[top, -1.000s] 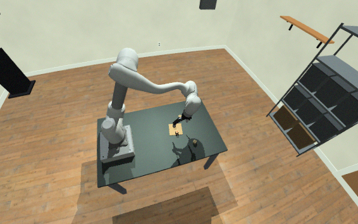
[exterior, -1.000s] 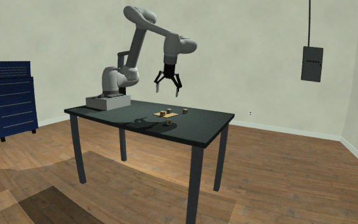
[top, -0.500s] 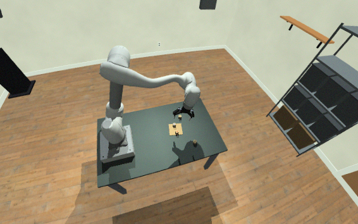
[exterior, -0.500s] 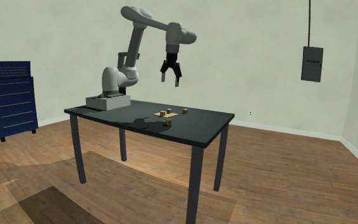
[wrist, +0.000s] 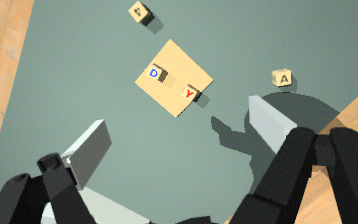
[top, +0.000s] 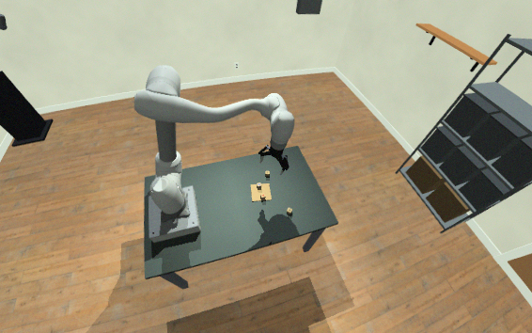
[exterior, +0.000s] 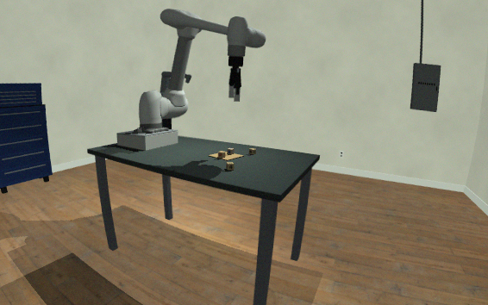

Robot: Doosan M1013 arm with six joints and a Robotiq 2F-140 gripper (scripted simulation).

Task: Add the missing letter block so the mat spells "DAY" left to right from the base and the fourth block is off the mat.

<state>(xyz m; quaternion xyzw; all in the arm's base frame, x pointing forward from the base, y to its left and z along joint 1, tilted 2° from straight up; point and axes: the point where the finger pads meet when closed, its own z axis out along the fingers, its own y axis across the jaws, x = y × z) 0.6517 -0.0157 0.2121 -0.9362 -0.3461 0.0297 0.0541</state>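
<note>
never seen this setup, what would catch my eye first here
The big white arm reaching out over the dark table, its open gripper hanging high and empty. Below it lies a tan mat with D and Y blocks and a gap between; an A block sits off the mat.

table [wrist: 105, 60]: dark grey-green top, dark grey legs
mat [wrist: 180, 100]: plain pale tan
D block [wrist: 154, 73]: light wood, blue letter
Y block [wrist: 190, 93]: light wood, red letter
A block [wrist: 282, 78]: light wood, black letter
4 block [wrist: 139, 11]: light wood, black numeral
arm [top: 196, 112]: pale grey
gripper [wrist: 180, 145]: black links, light grey finger pads
arm base [top: 192, 226]: mid grey
floor [exterior: 383, 241]: warm brown wood planks
walls [exterior: 340, 65]: pale cream, white skirting
drawer cabinet [exterior: 14, 133]: dark blue, grey handles
shelf rack [top: 497, 89]: dark grey
wall shelf [top: 455, 43]: orange-brown
</note>
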